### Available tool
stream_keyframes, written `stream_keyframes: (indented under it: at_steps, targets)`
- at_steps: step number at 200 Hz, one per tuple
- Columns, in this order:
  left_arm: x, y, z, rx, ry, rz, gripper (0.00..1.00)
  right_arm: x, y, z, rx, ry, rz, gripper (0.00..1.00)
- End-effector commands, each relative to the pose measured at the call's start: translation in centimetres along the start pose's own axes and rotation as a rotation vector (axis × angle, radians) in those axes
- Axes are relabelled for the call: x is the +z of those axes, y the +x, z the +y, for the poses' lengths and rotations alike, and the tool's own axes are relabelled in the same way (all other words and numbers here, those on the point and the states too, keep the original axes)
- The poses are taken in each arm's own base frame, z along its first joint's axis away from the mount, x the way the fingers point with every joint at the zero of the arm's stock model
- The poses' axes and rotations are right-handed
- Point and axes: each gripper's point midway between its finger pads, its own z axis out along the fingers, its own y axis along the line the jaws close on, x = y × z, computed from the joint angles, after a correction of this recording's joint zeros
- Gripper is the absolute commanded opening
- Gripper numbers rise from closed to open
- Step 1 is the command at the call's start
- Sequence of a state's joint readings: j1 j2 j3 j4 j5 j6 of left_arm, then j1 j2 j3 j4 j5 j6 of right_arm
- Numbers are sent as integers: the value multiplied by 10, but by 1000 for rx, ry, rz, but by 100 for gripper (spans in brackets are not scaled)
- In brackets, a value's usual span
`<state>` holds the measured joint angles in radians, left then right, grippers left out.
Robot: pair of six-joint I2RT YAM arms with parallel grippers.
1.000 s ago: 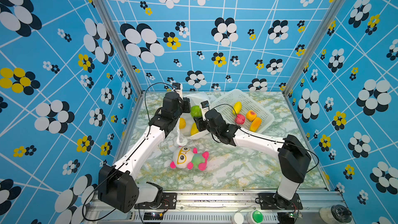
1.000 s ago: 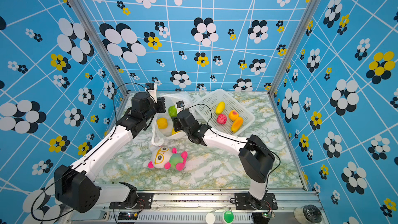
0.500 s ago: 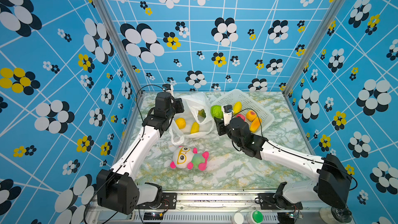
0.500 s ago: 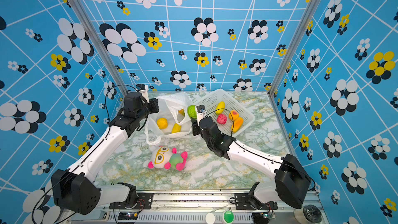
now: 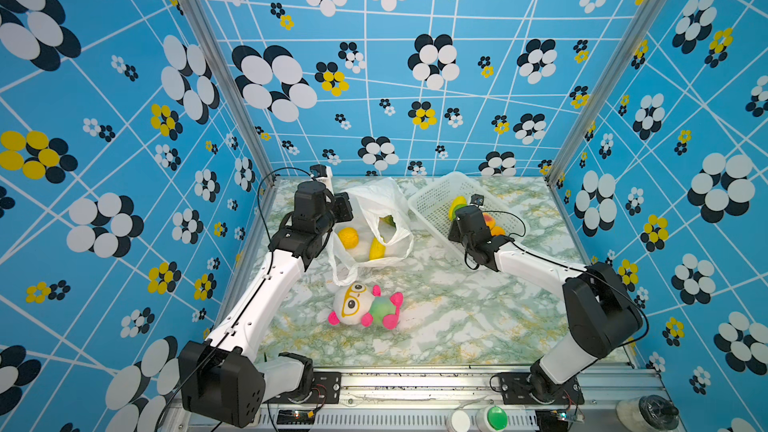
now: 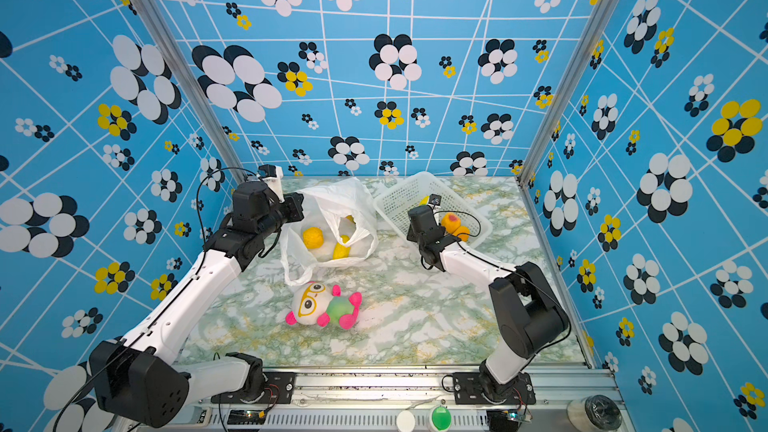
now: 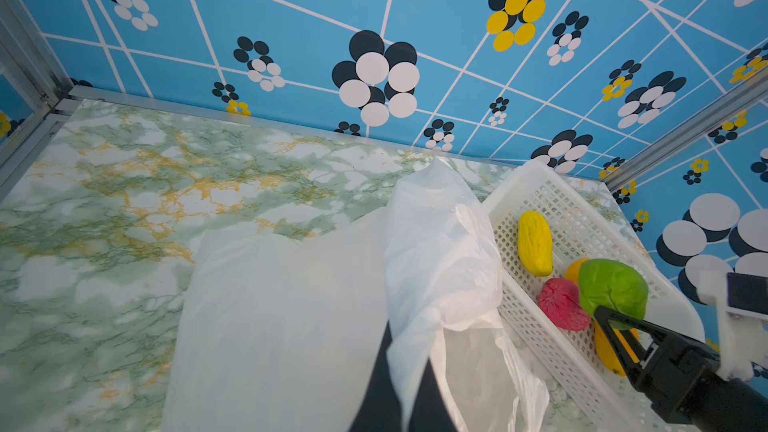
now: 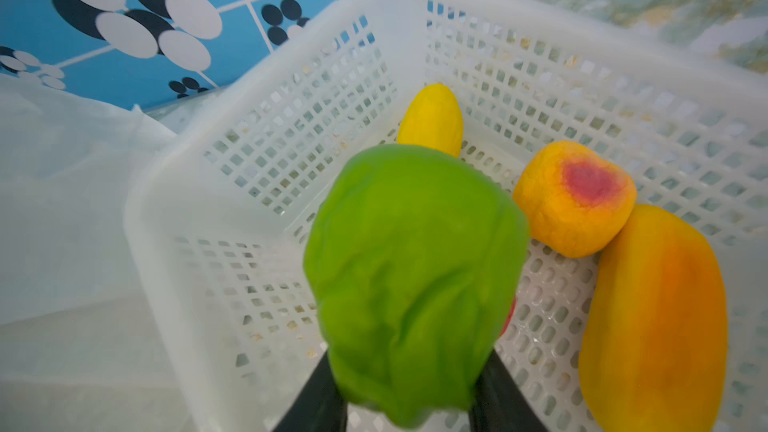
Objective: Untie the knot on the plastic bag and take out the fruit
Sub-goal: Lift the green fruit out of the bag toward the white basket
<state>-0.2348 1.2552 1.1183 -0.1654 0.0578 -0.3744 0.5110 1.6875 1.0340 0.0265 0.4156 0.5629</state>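
Though crumpled, open-mouthed white plastic bag point(image 5: 371, 202)

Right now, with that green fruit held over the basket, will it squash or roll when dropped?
Probably soft: the green fruit looks creased where the right hand pinches it. Likely light, since that pinch at one end carries it. Lumpy rather than round, so it should settle in the basket, not roll far.

Plastic bag point(image 5: 370, 205) slumped, translucent white, mouth gaping open; round yellow fruit point(image 5: 348, 237) and another yellow fruit point(image 5: 377, 249) lie inside. Green fruit point(image 8: 411, 280) held above basket point(image 5: 430, 201). In basket: yellow oval point(image 8: 432, 120), red-blushed peach point(image 8: 575, 197), orange mango point(image 8: 656, 317), pink-red fruit point(image 7: 561, 303).
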Motion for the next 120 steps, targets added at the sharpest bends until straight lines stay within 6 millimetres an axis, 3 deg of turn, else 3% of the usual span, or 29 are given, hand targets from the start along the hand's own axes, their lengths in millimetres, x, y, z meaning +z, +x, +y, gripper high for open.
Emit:
stream_keyframes:
  at_steps: [1,45,82,96,120]
  targets:
    - [-4,-1,-1,-4,20,-3,0,16,12,4,43,-1,73,41]
    - [-5,-1,-2,-2,29,-10,0,51,38,-1,97,-4,172,42]
    - [-6,-3,-2,-2,27,-18,0,59,43,-3,96,2,189,46]
    - [-6,-3,-2,-2,23,-14,0,58,41,-5,98,4,181,51]
    - [-5,-3,-2,-2,24,-17,0,52,33,-5,91,-3,155,69]
